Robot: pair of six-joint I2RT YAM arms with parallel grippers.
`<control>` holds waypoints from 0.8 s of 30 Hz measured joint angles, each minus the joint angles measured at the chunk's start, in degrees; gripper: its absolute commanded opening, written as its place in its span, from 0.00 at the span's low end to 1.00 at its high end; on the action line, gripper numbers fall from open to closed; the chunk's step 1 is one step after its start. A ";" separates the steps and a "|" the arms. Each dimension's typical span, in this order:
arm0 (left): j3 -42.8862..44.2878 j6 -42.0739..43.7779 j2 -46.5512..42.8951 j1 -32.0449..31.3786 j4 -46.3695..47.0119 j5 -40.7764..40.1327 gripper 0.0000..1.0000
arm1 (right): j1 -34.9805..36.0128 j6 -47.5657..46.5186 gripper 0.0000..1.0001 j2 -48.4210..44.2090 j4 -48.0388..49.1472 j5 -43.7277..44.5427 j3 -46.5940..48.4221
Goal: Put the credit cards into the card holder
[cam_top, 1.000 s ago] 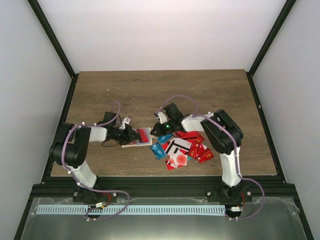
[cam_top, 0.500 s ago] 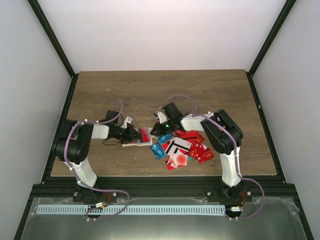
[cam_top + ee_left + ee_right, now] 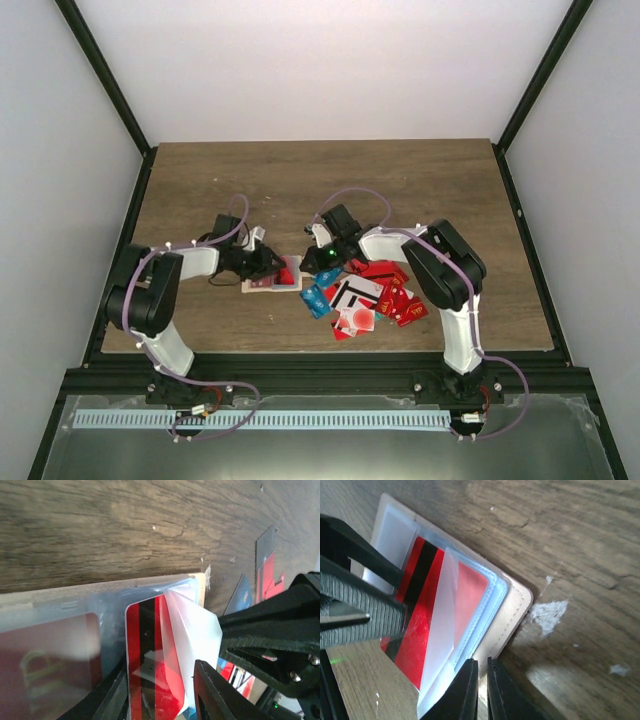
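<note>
The beige card holder [image 3: 260, 284] lies open on the table between the two grippers, its clear sleeves facing up. A red card [image 3: 150, 655] with a black stripe sits partly under a lifted clear sleeve flap [image 3: 440, 630]. My left gripper [image 3: 160, 672] is open, its fingers standing either side of that card without pinching it. My right gripper [image 3: 482, 680] is almost shut at the right edge of the card holder [image 3: 517, 605]. The heap of credit cards [image 3: 370, 297], mostly red with some blue and white, lies to the right of the holder.
Loose cards [image 3: 265, 565] lie just beyond the holder's corner, close in front of the right gripper [image 3: 270, 635]. Black frame rails [image 3: 120, 250] border the wooden table [image 3: 320, 180] left and right. Bare wood stretches behind both arms.
My left jaws have opened off the red card, and the left wrist has shifted slightly away from me. The right gripper has stayed on the holder's edge.
</note>
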 measured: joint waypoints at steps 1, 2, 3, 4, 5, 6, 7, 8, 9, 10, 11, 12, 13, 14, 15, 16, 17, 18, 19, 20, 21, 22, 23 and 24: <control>0.00 0.09 -0.61 -0.02 -0.52 -0.85 0.42 | 0.17 -0.07 0.10 -0.13 -0.42 0.09 0.02; 0.00 0.22 -0.98 -0.02 -0.83 -1.46 0.44 | 0.35 -0.20 0.10 -0.31 -0.83 0.15 0.04; 0.00 0.26 -1.57 -0.04 -1.36 -2.10 0.47 | 0.55 -0.42 0.11 -0.50 -1.25 0.15 0.07; 0.00 0.39 -2.14 -0.04 -1.99 -2.89 0.49 | 0.68 -0.55 0.11 -0.63 -1.53 0.24 0.11; 0.00 0.48 -2.73 -0.02 -2.71 -3.74 0.51 | 0.72 -0.72 0.11 -0.74 -2.01 0.35 0.20; 0.00 0.70 -3.19 -0.02 -3.19 -4.37 0.53 | 0.72 -0.87 0.11 -0.74 -2.56 0.39 0.46; 0.00 0.72 -3.85 -0.02 -3.96 -5.16 0.55 | 0.72 -1.03 0.11 -0.74 -3.08 0.46 0.72; 0.00 0.85 -4.37 -0.02 -4.59 -5.77 0.57 | 0.72 -1.07 0.11 -0.76 -3.39 0.55 0.87; 0.00 0.87 -4.96 -0.02 -5.33 -6.40 0.59 | 0.72 -1.16 0.12 -0.85 -3.85 0.61 1.07; 0.00 1.01 -5.42 -0.02 -5.99 -6.95 0.61 | 0.70 -1.25 0.12 -0.94 -4.04 0.70 1.20; 0.00 0.98 -5.99 -0.02 -6.75 -7.58 0.63 | 0.66 -1.29 0.12 -1.05 -4.37 0.83 1.44; 0.00 1.07 -6.45 -0.04 -7.52 -8.22 0.65 | 0.63 -1.38 0.12 -1.16 -4.59 0.90 1.70; 0.00 1.20 -6.86 -0.04 -8.26 -8.85 0.70 | 0.59 -1.49 0.12 -1.27 -4.79 1.01 1.95; 0.07 1.33 -7.17 -0.07 -9.07 -9.51 0.73 | 0.59 -1.53 0.12 -1.42 -4.90 1.07 2.14; 0.24 1.53 -7.37 -0.22 -9.84 -9.94 0.75 | 0.55 -1.64 0.12 -1.62 -5.05 1.09 2.36; 0.57 1.77 -7.50 -0.33 -10.47 -10.43 0.76 | 0.48 -1.75 0.12 -1.75 -5.18 1.18 2.60; 0.87 1.95 -7.61 -0.50 -10.97 -10.93 0.79 | 0.37 -1.90 0.12 -1.95 -5.18 1.25 2.73; 1.07 2.08 -7.72 -0.72 -11.39 -11.45 0.82 | 0.33 -1.95 0.12 -2.14 -5.22 1.27 2.75; 1.29 2.21 -7.80 -0.98 -11.76 -11.91 0.84 | 0.33 -1.99 0.12 -2.38 -5.33 1.27 2.75; 1.51 2.43 -7.85 -1.29 -12.11 -12.39 0.86 | 0.33 -2.08 0.12 -2.62 -5.42 1.27 2.75; 1.75 2.49 -7.87 -1.62 -12.48 -12.85 0.88 | 0.33 -2.12 0.12 -2.86 -5.44 1.27 2.75; 2.10 2.56 -7.87 -2.05 -12.92 -13.46 0.91 | 0.33 -2.10 0.12 -3.19 -5.53 1.22 2.75; 2.60 2.73 -7.87 -2.54 -13.57 -14.34 0.95 | 0.33 -2.10 0.12 -3.50 -5.57 1.22 2.75; 3.06 2.82 -8.00 -3.08 -14.32 -15.37 0.99 | 0.33 -2.05 0.13 -3.89 -5.57 1.14 2.75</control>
